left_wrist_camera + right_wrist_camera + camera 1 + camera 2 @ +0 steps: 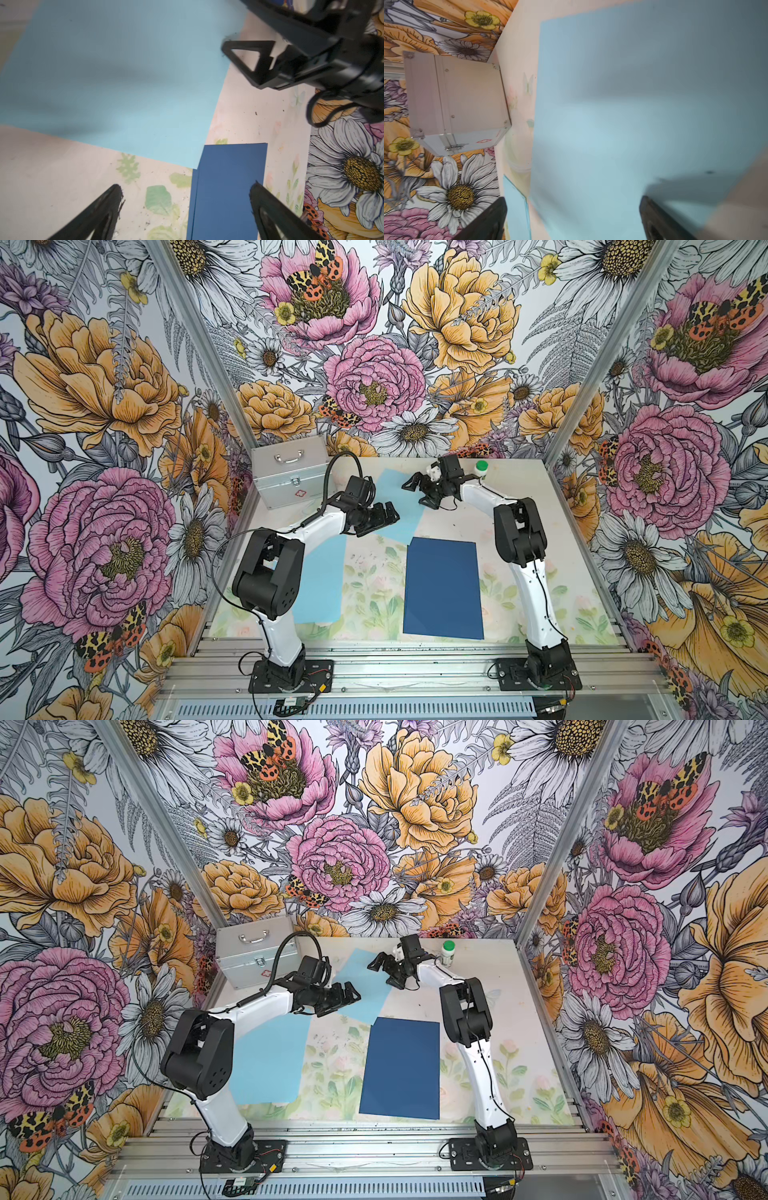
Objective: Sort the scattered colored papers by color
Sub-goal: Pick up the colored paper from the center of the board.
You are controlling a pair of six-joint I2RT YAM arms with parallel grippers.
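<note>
Three colored papers lie flat on the table in both top views. A light blue sheet (401, 493) lies tilted at the back middle, and its near corner overlaps the dark navy sheet (442, 589) in front of it. Another light blue sheet (322, 580) is partly hidden under my left arm. My left gripper (384, 522) hovers open over the back sheet's near left edge. My right gripper (417, 493) hovers open over that sheet's far right part. In the left wrist view the navy sheet (228, 187) lies below the empty left gripper (187, 191). In the right wrist view the light blue sheet (633, 124) fills the space under the open right gripper (574, 200).
A silver carry case (291, 477) stands at the back left corner. A white bottle with a green cap (481, 469) stands at the back right, close to my right wrist. Floral walls close in three sides. Aluminium rails (374, 659) run along the front.
</note>
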